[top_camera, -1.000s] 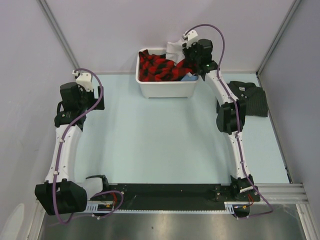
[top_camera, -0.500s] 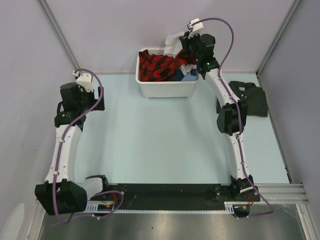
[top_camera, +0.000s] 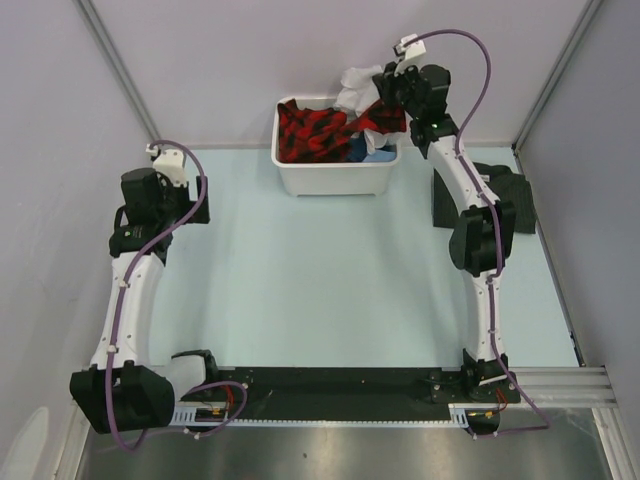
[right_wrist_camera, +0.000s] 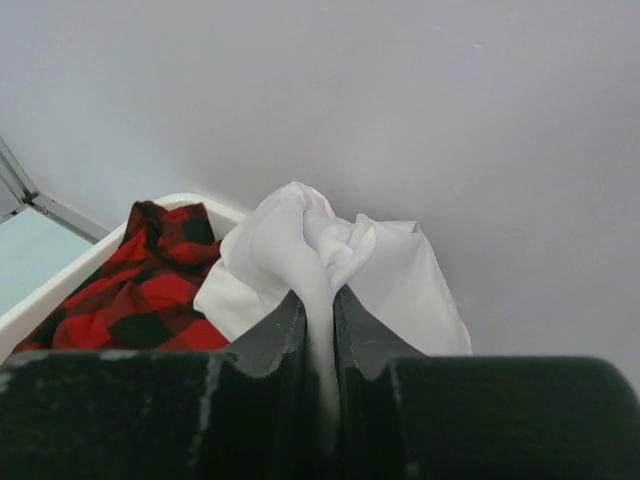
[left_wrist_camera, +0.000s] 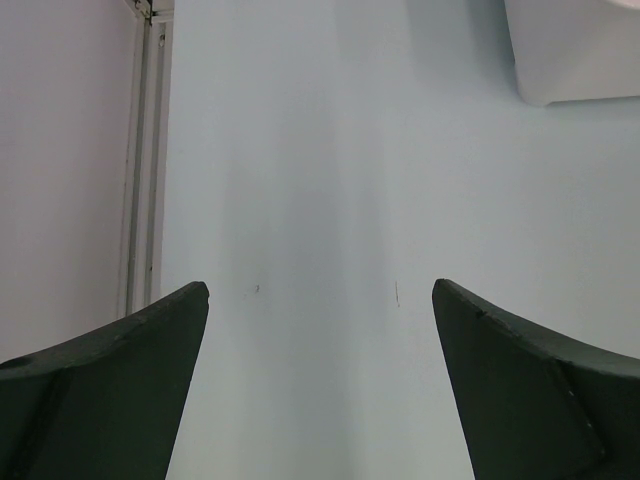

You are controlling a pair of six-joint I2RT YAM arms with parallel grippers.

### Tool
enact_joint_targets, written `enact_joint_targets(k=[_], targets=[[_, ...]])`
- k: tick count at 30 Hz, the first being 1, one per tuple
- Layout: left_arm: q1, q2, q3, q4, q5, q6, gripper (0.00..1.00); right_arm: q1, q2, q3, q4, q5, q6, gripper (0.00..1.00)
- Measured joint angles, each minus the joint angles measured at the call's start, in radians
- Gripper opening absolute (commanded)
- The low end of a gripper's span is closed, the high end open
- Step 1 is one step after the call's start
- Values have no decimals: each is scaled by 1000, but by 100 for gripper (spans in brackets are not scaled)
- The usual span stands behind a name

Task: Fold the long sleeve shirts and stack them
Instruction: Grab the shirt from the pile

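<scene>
Above the tub's far right corner my right gripper (top_camera: pixel 387 93) (right_wrist_camera: pixel 320 296) is shut on a fold of the white shirt (top_camera: pixel 354 84) (right_wrist_camera: pixel 300 235), holding it up bunched. The dark striped shirt (top_camera: pixel 516 192) lies folded on the table at the right, partly hidden behind my right arm. Over the bare table at the left hangs my left gripper (top_camera: pixel 150 195) (left_wrist_camera: pixel 320 286), open with nothing between its fingers.
The white plastic tub (top_camera: pixel 330 181) (right_wrist_camera: pixel 62 279) stands at the back centre against the wall; its corner (left_wrist_camera: pixel 575 60) shows in the left wrist view. It holds a red and black plaid garment (top_camera: pixel 308 133) (right_wrist_camera: pixel 150 300) and a blue cloth (top_camera: pixel 378 155). Walls close in on three sides.
My right gripper closed on the white shirt in the tub, then rose and drew back to the right, pulling the cloth up. The left arm has not moved.
</scene>
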Motion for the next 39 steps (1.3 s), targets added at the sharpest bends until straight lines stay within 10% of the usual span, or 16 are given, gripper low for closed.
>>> enact_joint_targets(k=[14, 27, 36, 39], targets=[[-22, 84, 0, 211, 327, 52, 99, 9, 55, 213, 192, 66, 58, 0], [-378, 846, 499, 756, 528, 59, 95, 66, 77, 116, 162, 127, 110, 0], [-462, 1102, 856, 884, 559, -1, 65, 63, 77, 88, 169, 153, 117, 0], [-469, 1165, 948, 871, 549, -4, 37, 62, 77, 86, 170, 161, 118, 0]])
